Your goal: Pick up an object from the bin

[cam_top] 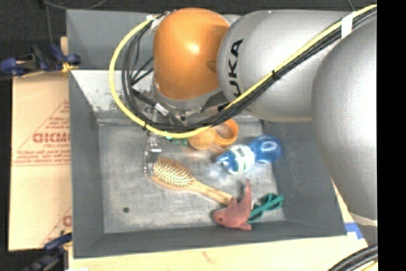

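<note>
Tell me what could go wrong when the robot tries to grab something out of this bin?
The hand sits at the bristle end of the wooden oval hairbrush; gripped there, the long brush might tilt and slip out. Its handle ends right by the red fish-shaped toy, so lifting could drag or knock the fish. The orange round cup lies close under the arm and might get bumped.

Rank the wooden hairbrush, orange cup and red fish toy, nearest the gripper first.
1. Wooden hairbrush, its head right beside the gripper.
2. Orange cup, farther right, under the arm.
3. Red fish toy, by the bin's front wall.
</note>
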Controlling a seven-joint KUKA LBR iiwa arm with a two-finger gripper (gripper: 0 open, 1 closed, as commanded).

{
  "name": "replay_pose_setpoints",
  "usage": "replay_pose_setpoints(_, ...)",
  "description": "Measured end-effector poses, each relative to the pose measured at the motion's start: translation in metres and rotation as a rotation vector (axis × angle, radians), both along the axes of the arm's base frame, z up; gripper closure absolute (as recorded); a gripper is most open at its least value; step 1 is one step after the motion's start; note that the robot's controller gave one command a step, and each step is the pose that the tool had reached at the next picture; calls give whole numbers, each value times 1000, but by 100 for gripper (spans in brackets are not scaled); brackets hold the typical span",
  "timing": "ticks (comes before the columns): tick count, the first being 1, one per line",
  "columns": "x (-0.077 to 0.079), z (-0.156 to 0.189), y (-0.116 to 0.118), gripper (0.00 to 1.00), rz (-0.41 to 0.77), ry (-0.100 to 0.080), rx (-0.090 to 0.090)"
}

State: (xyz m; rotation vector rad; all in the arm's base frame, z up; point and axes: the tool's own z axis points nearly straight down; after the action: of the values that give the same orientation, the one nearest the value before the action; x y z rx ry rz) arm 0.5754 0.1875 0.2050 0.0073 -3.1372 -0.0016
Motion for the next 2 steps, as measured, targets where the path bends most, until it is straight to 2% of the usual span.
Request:
replay_pose_setpoints(1, 2, 4, -1, 0, -4, -8, 2)
replay_pose_setpoints(2, 8, -6, -12, 0, 152, -10, 1)
